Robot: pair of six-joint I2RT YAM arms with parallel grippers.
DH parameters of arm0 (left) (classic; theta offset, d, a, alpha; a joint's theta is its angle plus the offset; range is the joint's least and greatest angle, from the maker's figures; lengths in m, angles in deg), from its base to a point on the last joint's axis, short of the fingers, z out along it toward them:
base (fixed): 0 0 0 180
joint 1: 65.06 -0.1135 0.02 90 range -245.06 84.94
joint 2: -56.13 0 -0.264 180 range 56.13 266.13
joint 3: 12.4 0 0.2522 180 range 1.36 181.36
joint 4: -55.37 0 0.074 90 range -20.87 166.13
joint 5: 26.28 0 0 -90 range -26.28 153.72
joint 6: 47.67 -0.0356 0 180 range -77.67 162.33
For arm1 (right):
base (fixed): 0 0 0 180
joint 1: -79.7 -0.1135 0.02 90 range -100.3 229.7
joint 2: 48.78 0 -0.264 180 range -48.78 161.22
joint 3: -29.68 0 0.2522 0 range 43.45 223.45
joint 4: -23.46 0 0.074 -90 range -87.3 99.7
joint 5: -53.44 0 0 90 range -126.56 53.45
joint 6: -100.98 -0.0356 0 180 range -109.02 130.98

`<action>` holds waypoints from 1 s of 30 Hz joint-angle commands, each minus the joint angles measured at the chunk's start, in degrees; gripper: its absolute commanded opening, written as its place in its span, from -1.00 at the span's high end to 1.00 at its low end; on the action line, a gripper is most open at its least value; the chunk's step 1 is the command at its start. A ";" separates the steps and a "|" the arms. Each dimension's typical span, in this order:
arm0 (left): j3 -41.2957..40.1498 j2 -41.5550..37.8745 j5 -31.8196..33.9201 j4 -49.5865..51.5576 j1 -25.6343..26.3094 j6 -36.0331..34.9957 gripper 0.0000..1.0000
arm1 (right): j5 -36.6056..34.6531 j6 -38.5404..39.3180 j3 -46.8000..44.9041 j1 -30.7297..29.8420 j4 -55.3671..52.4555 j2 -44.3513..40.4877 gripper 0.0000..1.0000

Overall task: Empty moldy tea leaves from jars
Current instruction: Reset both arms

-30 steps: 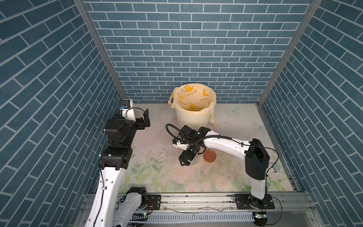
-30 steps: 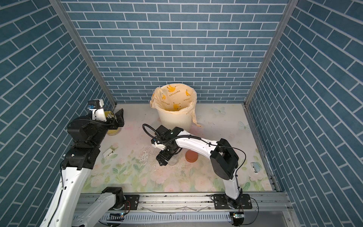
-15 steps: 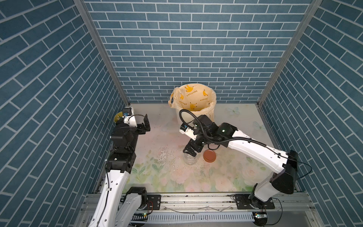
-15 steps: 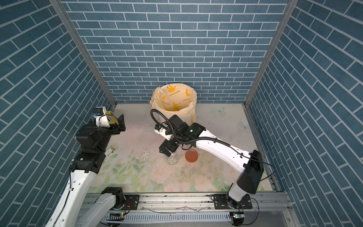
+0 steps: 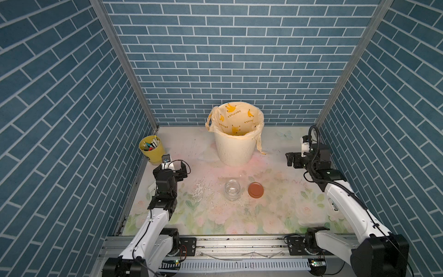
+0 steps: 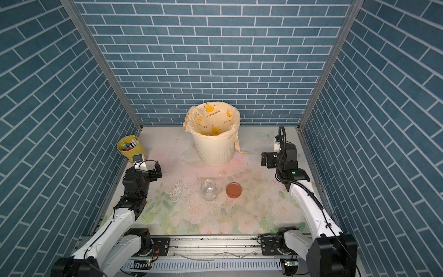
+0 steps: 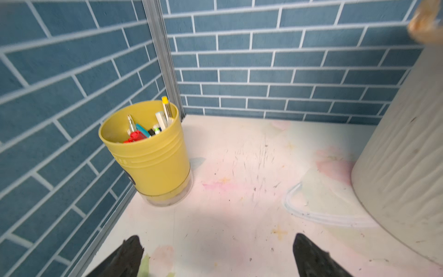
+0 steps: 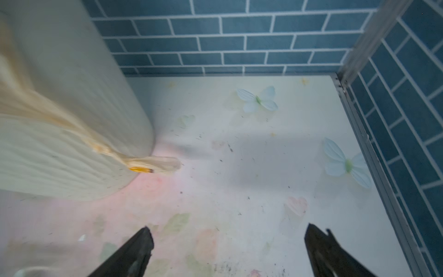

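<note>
Fingers (image 5: pixel 289 164) spread and empty on both arms. In both top views the right gripper (image 5: pixel 288 160) has pulled back from the jar (image 5: pixel 232 190) to 3 o'clock, with the left gripper (image 5: pixel 185 170) at 9 — emptying looks finished. The jar stands upright mid-table, clear, no tea leaves visible; its lid (image 5: pixel 255 190) lies just beside it at 3 o'clock. Left wrist: fingertips (image 7: pixel 130 251) apart over the mat (image 7: pixel 239 191). Right wrist — likewise.
</note>
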 commanded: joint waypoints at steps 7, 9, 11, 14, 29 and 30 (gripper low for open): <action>-2.60 19.42 -0.21 -23.03 -0.34 -1.48 -0.99 | -5.16 3.80 -15.31 8.47 38.25 13.72 -0.98; -2.72 21.23 -2.10 -25.31 -0.21 -3.39 -0.99 | -2.62 3.60 -16.30 9.73 42.71 18.04 -0.98; -3.67 23.38 -2.60 -31.17 -0.34 -4.57 -0.99 | -0.61 4.01 -18.91 9.99 49.98 21.52 -0.98; -6.36 32.22 -3.09 -42.83 -0.43 -4.65 -0.99 | -0.59 3.63 -22.85 10.29 58.68 23.79 -0.98; 0.68 34.31 2.24 -31.78 -0.43 -3.07 -0.99 | -1.33 3.47 -21.79 10.30 56.85 23.92 -0.98; 0.46 34.67 2.35 -32.75 -0.28 -3.33 -0.99 | -1.15 3.36 -21.39 10.38 56.23 24.25 -0.98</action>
